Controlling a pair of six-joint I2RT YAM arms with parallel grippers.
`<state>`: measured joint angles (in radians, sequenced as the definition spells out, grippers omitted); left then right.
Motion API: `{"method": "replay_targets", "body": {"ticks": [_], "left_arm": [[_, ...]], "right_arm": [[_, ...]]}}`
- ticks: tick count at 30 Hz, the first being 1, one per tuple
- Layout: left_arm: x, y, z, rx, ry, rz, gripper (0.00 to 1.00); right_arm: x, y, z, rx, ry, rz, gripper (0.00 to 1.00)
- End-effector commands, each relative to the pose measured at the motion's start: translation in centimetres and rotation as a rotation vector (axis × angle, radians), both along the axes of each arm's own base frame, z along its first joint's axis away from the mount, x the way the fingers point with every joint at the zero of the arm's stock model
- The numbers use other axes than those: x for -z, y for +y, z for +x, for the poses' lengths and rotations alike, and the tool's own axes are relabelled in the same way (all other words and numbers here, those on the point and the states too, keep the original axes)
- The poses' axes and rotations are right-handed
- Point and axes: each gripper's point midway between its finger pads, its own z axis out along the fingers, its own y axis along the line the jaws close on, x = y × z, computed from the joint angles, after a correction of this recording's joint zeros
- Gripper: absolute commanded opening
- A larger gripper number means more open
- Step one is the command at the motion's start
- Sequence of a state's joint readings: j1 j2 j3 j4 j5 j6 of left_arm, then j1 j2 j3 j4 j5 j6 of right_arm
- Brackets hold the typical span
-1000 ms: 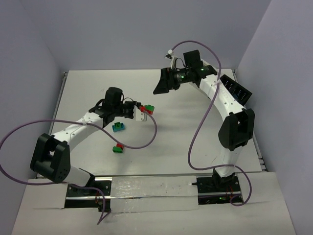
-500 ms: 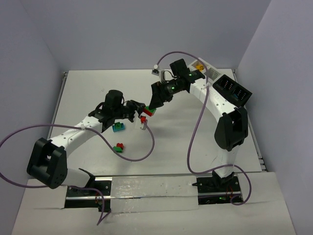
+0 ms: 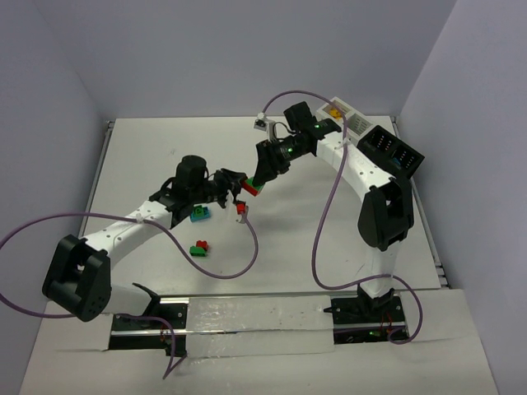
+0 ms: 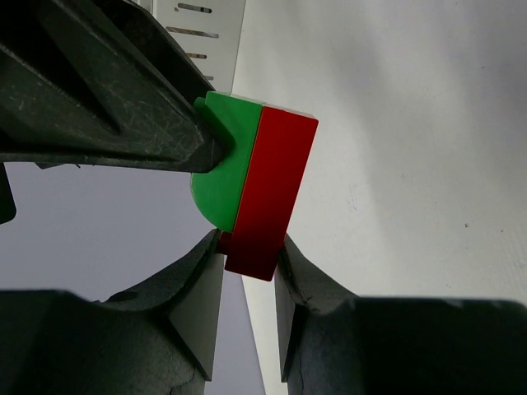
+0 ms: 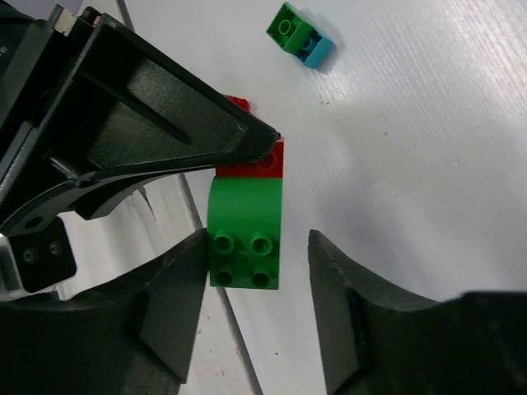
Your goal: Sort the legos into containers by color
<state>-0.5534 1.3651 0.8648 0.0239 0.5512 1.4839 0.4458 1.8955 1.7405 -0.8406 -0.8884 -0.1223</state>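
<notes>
A stacked pair of legos, a red brick [image 4: 272, 193] on a green brick [image 4: 224, 169], hangs above the table between both arms. My left gripper [image 4: 249, 263] is shut on the red brick's end. My right gripper [image 5: 258, 263] straddles the green brick [image 5: 245, 230]: its left finger touches the brick, and a gap remains on the right side. From above, the two grippers meet at the pair [image 3: 251, 188]. A teal-and-green pair [image 3: 199, 214] and a red-and-green pair [image 3: 198, 247] lie on the table under the left arm. The containers, white [image 3: 360, 123] and black [image 3: 385, 145], line the far right.
A yellow brick [image 3: 334, 109] shows in the far white bin [image 3: 344, 105]. Purple cables loop from both arms over the table. The teal-and-green pair [image 5: 300, 34] lies beyond the grippers in the right wrist view. Grey walls enclose the table on three sides.
The right arm swung down from the back to the left gripper, and its jaws narrowed around the green brick. The left arm shifted slightly right, still holding the pair.
</notes>
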Motion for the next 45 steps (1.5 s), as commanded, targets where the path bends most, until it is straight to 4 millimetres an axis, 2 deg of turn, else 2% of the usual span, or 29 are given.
{"method": "replay_targets", "body": {"ticks": [1, 3, 4, 6, 8, 14, 18, 21, 26, 31, 32, 37, 39, 40, 43, 45], "left_arm": [[-2.6, -0.8, -0.3, 0.044, -0.11, -0.04, 0.02], [-2.5, -0.8, -0.3, 0.049, -0.114, -0.034, 0.02], [-2.3, -0.7, -0.4, 0.051, -0.116, -0.029, 0.01], [-2.0, -0.6, -0.5, 0.054, -0.122, -0.019, 0.01], [-1.8, -0.5, -0.6, 0.055, -0.123, -0.015, 0.0], [-1.3, -0.4, -1.0, 0.062, -0.117, -0.002, 0.0], [-0.5, -0.3, -1.8, 0.082, -0.097, 0.014, 0.0], [0.1, -0.3, -2.6, 0.107, -0.085, 0.026, 0.0], [0.6, -0.5, -3.3, 0.131, -0.075, 0.037, 0.0], [0.1, -0.5, -2.5, 0.073, -0.033, 0.009, 0.0], [-0.2, -0.5, -2.3, 0.046, -0.007, -0.017, 0.0], [-1.4, -0.6, -1.2, -0.044, 0.058, -0.101, 0.0], [-1.7, -0.8, -0.8, -0.067, 0.078, -0.127, 0.0], [-1.7, -0.8, -0.6, -0.081, 0.088, -0.134, 0.0], [-1.7, -0.9, -0.1, -0.103, 0.104, -0.148, 0.0], [-2.0, -1.2, 0.5, -0.134, 0.145, -0.181, 0.0]], "right_arm": [[-0.9, 0.7, -0.4, -0.036, 0.0, 0.044, 0.47], [-1.1, 0.8, -0.4, -0.04, 0.0, 0.05, 0.4], [-1.3, 0.9, -0.4, -0.042, -0.003, 0.056, 0.32], [-1.6, 0.8, -0.3, -0.044, -0.012, 0.057, 0.08], [-1.7, 0.7, -0.3, -0.044, -0.019, 0.056, 0.01], [-3.0, -0.3, 0.4, -0.021, -0.06, 0.067, 0.0], [-5.1, -1.5, 2.3, 0.024, -0.132, 0.081, 0.0], [-7.4, -3.7, 4.9, 0.097, -0.199, 0.095, 0.0], [-9.8, -6.2, 7.2, 0.169, -0.282, 0.099, 0.0], [-11.3, -13.1, 11.8, 0.366, -0.393, 0.036, 0.0], [-11.8, -15.5, 12.9, 0.431, -0.412, 0.021, 0.0], [-13.3, -22.8, 16.2, 0.646, -0.53, -0.048, 0.0], [-13.0, -25.5, 17.4, 0.745, -0.57, -0.091, 0.0], [-12.8, -26.8, 18.1, 0.795, -0.59, -0.111, 0.0], [-13.2, -29.0, 19.9, 0.891, -0.645, -0.121, 0.0], [-12.5, -30.7, 21.2, 0.981, -0.641, -0.137, 0.0]]}}
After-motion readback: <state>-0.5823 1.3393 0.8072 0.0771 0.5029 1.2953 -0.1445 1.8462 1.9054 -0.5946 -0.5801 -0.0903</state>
